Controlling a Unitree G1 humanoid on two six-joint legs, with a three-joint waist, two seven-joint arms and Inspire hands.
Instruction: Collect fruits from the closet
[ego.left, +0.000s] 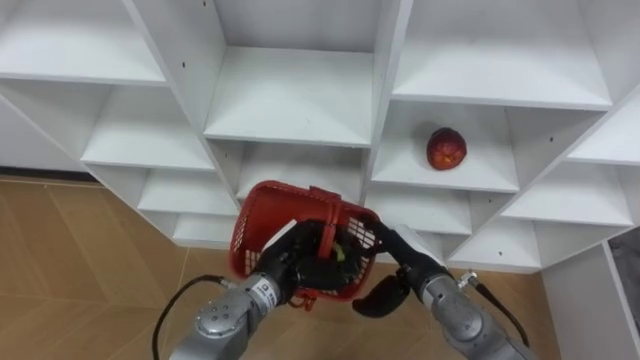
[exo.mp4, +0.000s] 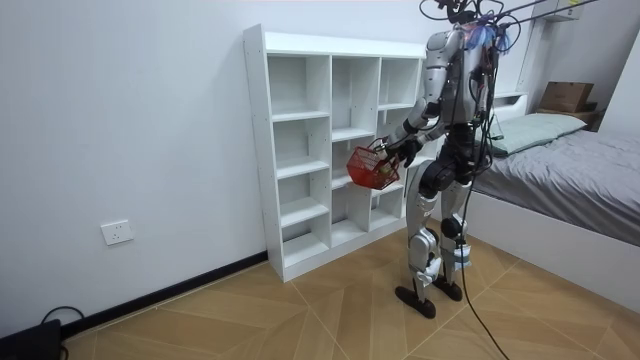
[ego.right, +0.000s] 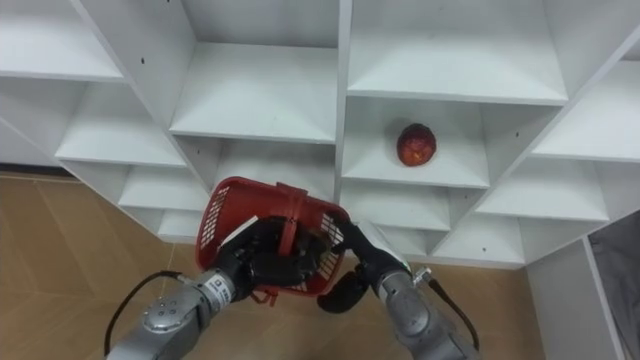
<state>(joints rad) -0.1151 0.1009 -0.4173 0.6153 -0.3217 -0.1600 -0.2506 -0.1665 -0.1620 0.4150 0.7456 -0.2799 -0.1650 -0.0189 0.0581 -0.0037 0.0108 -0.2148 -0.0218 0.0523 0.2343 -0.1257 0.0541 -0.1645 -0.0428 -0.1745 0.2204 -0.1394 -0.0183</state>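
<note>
One red fruit (ego.left: 446, 148) lies on a closet (ego.left: 290, 100) shelf, above and to the right of the single red basket (ego.left: 262, 225), well apart from it and alone in its compartment. The basket hangs in the air before the closet's lower shelves, tilted with its mouth towards the robot. A small yellow-green thing (ego.left: 341, 255) shows inside the basket, but I cannot tell what it is. The left hand (ego.left: 285, 262) comes up from below the basket, its fingers curled round the upright red handle (ego.left: 327, 232). The right hand (ego.left: 405, 258) meets the basket's right rim, its fingers spread wide open. In the room view the robot stands upright holding the basket, with one bed (exo.mp4: 560, 170) on the far side of it from the basket.
</note>
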